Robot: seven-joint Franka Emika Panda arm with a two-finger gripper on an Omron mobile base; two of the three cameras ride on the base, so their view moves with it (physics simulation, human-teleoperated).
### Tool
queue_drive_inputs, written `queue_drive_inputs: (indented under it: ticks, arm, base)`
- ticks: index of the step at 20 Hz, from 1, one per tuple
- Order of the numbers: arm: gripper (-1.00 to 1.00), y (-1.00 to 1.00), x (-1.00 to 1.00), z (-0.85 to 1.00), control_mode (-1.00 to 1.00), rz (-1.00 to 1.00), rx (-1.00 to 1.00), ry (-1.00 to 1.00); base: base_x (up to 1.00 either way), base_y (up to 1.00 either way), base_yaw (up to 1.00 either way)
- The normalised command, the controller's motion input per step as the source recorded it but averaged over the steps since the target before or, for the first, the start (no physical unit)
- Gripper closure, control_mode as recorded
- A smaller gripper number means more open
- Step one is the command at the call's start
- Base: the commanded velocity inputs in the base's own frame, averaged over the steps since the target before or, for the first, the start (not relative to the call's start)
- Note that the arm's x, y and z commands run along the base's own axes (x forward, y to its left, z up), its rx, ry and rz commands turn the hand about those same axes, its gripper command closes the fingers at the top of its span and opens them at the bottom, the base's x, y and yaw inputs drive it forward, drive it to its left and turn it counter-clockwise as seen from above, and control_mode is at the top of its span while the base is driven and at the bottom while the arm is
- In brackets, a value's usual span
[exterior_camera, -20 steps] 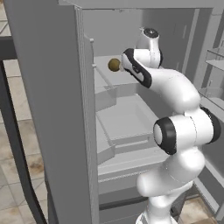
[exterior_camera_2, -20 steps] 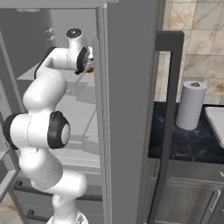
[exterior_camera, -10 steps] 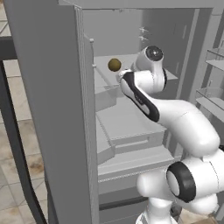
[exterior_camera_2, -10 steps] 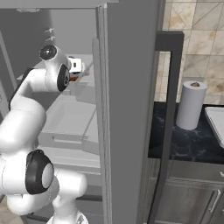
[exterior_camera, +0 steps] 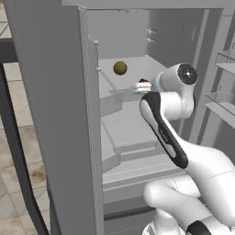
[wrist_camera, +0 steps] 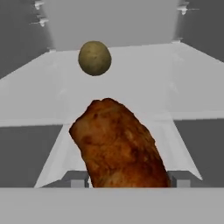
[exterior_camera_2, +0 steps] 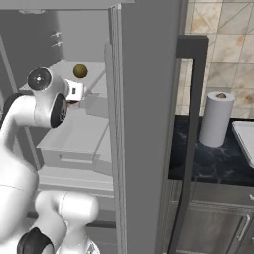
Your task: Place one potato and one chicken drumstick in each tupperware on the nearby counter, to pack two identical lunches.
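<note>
Hand view: gripper [wrist_camera: 127, 183] clamps drumstick [wrist_camera: 119, 144], arm in fridge [exterior_camera: 137, 133].

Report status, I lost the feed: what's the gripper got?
Gripper shut on chicken drumstick. Potato sits behind on fridge shelf. Nothing blocking.

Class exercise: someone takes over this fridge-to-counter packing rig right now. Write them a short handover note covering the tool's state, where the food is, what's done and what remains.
Tool: shut on the browned, roasted chicken drumstick, inside the open grey fridge, just above the upper shelf.
Round brown potato: on that shelf, further back, apart from the drumstick; also seen from the left base view.
Counter: white paper towel roll on the dark worktop; a white tupperware is partly in sight.
Done: one drumstick gripped.
Left: carry it to a tupperware, fetch the potato, then pack the second lunch.
</note>
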Motion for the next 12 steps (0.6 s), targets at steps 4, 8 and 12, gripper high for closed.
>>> queue_drive_inputs:
  ticks: [4,8,12]
  arm:
    - [1.0,0.0,-1.0,0.32,-1.0,-0.04,0.03,0.0]
    - [1.0,0.0,-1.0,0.34,-1.0,-0.05,0.0,0.0]
    - [1.0,-0.05,-0.87,0.23,-1.0,-0.04,0.0,0.09]
  base:
    - [0.0,0.0,0.0]
    - [0.0,0.0,0.0]
    - [0.0,0.0,0.0]
